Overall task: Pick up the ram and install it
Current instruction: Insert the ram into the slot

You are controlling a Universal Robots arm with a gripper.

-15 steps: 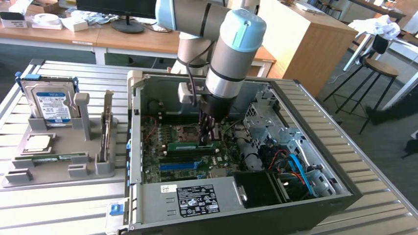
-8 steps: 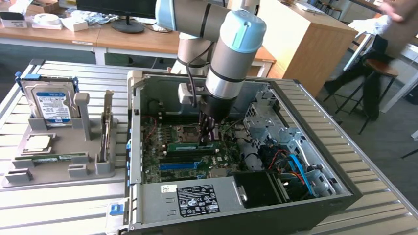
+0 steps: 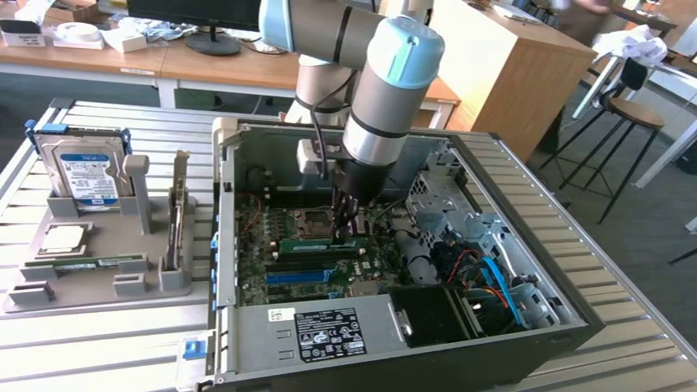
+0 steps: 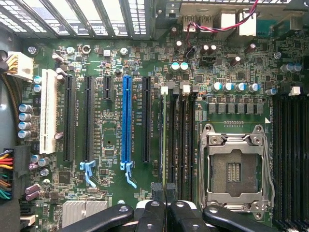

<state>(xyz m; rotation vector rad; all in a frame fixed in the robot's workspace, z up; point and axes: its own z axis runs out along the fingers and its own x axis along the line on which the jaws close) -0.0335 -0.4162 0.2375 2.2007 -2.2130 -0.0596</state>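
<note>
Ram [image 3: 322,242] stands on edge at the memory slots inside the computer case [image 3: 458,363], beside the processor socket [image 4: 234,166]; its lower edge is hidden, so whether it is seated cannot be told; the arm [image 3: 387,90] is cut off above; the tray [image 3: 98,286], on the exterior view's left, carries a hard drive [image 3: 87,175] whose blue-white label cannot be read; the gripper [image 4: 165,187], fingers pressed together, pinches the ram's top edge; a second green stick [image 3: 85,264] and a square chip [image 3: 62,238] lie on the tray; the black label [image 3: 330,333] on the case is illegible too.
</note>
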